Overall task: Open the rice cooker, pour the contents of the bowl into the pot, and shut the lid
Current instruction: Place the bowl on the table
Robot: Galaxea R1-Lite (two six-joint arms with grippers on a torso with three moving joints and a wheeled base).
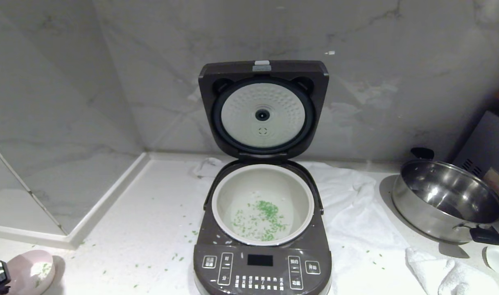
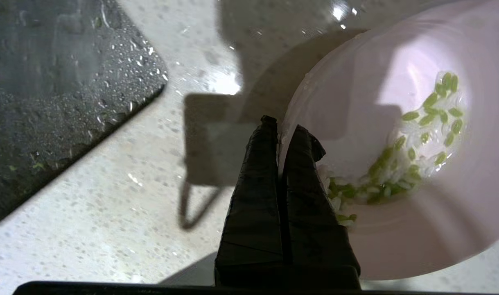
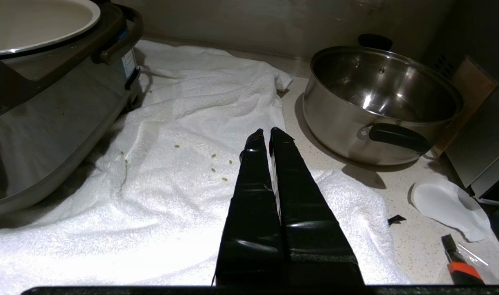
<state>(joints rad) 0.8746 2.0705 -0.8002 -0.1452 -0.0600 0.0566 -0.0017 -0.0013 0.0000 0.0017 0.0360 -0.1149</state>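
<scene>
The rice cooker (image 1: pixel 261 266) stands in the middle of the counter with its lid (image 1: pixel 263 108) swung upright, white dimpled underside showing. The off-white pot (image 1: pixel 262 184) inside holds green bits and whitish grains (image 1: pixel 260 219). At the near left corner of the head view, the pale pink bowl (image 1: pixel 30 272) is tilted. My left gripper (image 2: pixel 283 127) is shut on the bowl's rim (image 2: pixel 355 102), one finger inside, one outside. Some contents (image 2: pixel 417 155) cling inside the bowl. My right gripper (image 3: pixel 269 133) is shut and empty, well above the towel to the cooker's right.
A white towel (image 1: pixel 355 213) lies under and right of the cooker. A steel pan (image 1: pixel 445 200) with black handles sits at the right, a crumpled cloth (image 1: pixel 450 274) in front of it. Green bits dot the counter. A dark wet surface (image 2: pixel 48 102) lies left of the bowl.
</scene>
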